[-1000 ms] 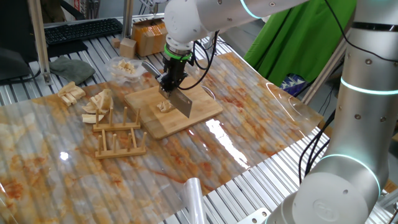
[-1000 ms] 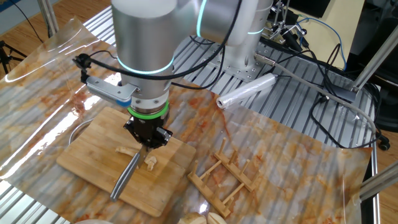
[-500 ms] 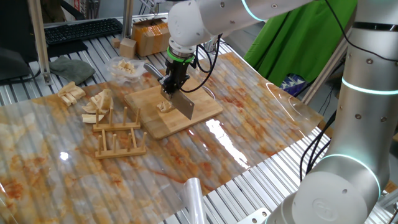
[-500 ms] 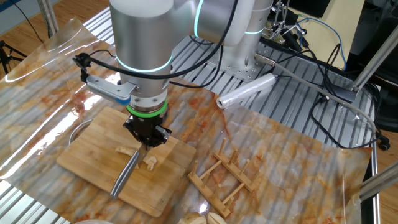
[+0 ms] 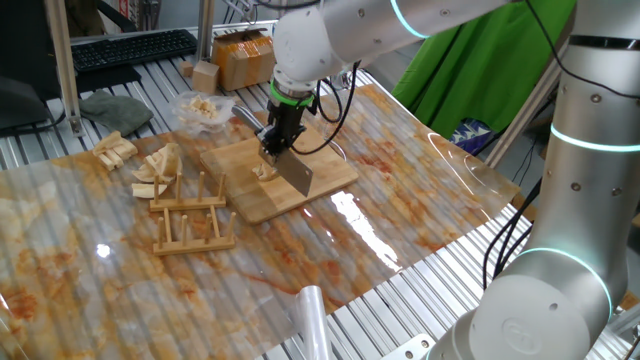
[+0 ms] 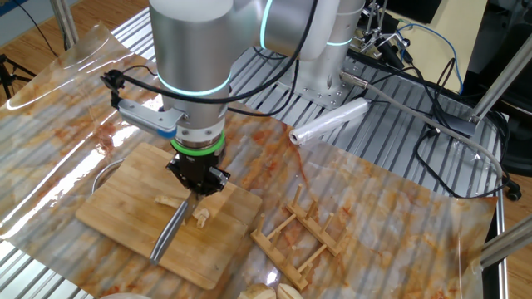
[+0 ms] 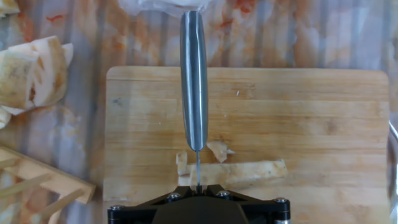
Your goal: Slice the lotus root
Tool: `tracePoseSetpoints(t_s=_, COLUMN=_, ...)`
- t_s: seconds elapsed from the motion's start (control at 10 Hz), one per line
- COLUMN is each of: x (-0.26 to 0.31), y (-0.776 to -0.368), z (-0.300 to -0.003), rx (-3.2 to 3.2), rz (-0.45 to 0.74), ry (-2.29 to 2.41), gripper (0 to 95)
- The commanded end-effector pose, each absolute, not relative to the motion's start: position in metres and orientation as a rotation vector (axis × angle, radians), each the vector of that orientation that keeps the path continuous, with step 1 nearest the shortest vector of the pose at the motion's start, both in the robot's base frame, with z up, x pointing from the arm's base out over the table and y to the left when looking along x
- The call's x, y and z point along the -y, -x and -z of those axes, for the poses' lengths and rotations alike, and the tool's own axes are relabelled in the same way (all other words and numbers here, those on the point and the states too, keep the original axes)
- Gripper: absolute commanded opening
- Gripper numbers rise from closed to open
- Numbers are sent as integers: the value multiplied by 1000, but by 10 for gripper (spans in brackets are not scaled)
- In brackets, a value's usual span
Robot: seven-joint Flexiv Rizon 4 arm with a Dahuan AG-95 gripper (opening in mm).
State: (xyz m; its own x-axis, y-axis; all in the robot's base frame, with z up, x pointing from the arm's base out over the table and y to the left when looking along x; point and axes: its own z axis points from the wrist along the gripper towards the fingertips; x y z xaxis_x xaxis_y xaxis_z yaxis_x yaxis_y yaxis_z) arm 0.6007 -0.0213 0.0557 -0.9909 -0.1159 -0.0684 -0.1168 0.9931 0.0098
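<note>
Gripper point(image 6: 198, 189) clamped on the top of the knife point(image 6: 170, 233) blade, just ahead of the handle, pointing straight down. We compare with a second ago: the hand sits lower over the board point(image 5: 320, 178), and the blade edge, which hung clear of the wood in the one fixed view, now reaches down to about board level. No visible sideways shift, no twist of the wrist.

Lotus root point(image 7: 233, 171) lies directly below the hand, on the near part of the board. In the hand view it is a long pale strip running crosswise under the blade line, with smaller cut bits point(image 7: 219, 150) just beside the blade. The blade crosses it near its left end.

We read this as a cutting stroke in progress, a slice coming off the short end. Whether the edge has gone fully through we cannot tell; the handle hides the contact.

Away from the hand: wooden rack point(image 5: 190, 215), larger tan pieces point(image 5: 155, 168), a plastic roll point(image 6: 328, 122). None are involved.

Most of the strip is uncut, so we judge several more strokes remain.
</note>
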Motion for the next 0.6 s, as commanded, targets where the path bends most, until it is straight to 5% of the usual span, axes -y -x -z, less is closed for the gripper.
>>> tracePoseSetpoints(t_s=0.1, x=21, y=-601, z=-39, rx=-3053, rz=-30, ry=167, gripper=0)
tracePoseSetpoints(t_s=0.6, x=19, y=-599, z=-58, rx=-3086, rz=-5, ry=156, gripper=0)
